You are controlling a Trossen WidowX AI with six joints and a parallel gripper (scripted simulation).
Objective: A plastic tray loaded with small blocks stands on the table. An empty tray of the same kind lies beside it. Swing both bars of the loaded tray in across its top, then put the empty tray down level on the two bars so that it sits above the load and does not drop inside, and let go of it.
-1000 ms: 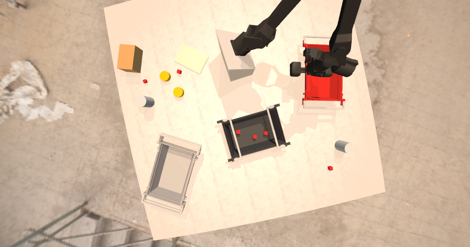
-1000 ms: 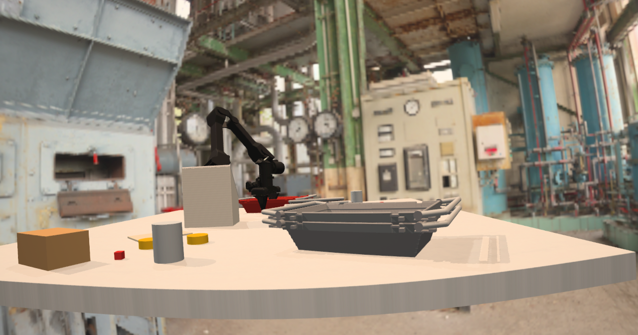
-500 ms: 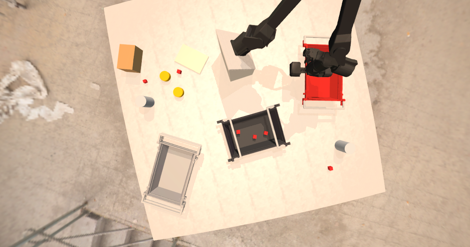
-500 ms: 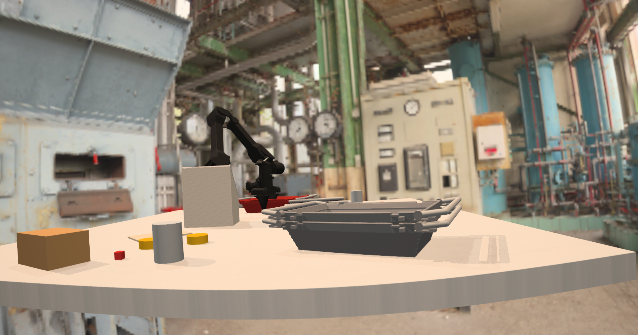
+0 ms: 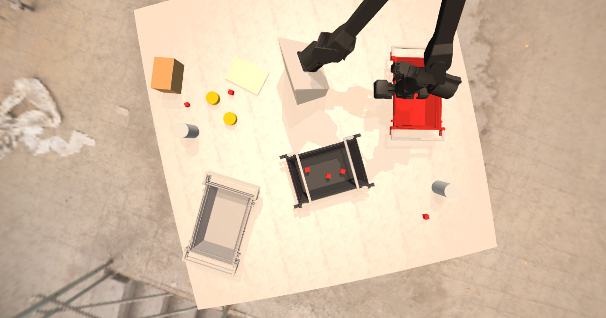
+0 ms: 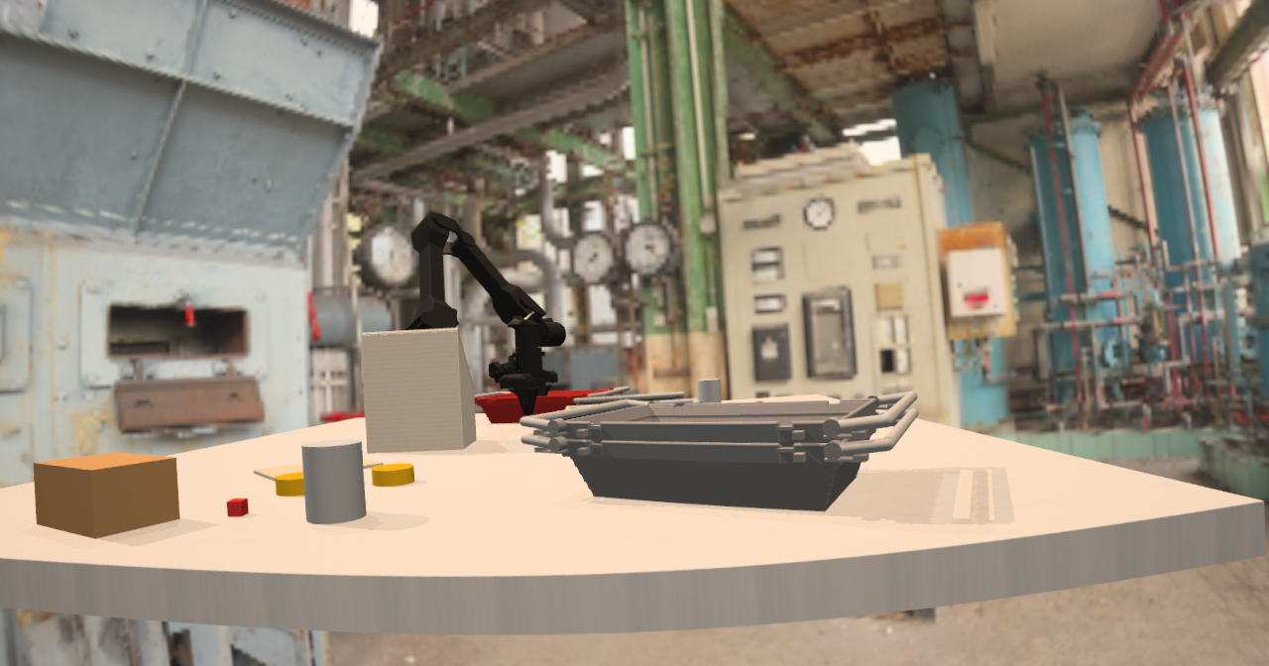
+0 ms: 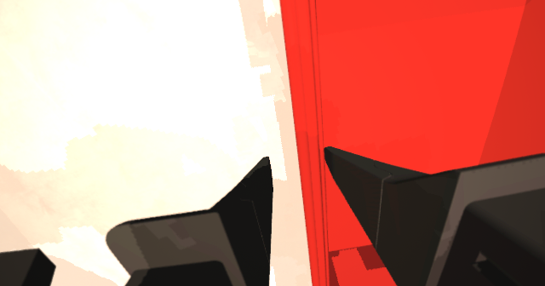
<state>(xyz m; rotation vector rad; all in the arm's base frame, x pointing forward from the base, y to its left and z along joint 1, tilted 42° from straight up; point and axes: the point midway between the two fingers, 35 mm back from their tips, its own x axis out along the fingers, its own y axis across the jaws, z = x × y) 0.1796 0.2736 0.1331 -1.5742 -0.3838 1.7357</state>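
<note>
The tool (image 5: 408, 88) (image 6: 528, 404) (image 7: 296, 157) points down, partly spread, its fingers straddling the smooth red tray's (image 5: 417, 115) (image 6: 515, 407) (image 7: 311, 150) long wall.

Bars (image 5: 303, 178) span the loaded black tray (image 5: 361, 159) near the red tray (image 5: 417, 115) (image 6: 506, 409) (image 7: 404, 86).

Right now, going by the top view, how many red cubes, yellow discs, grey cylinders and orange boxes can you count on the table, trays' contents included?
Red cubes: 6
Yellow discs: 2
Grey cylinders: 2
Orange box: 1
Total: 11
</note>
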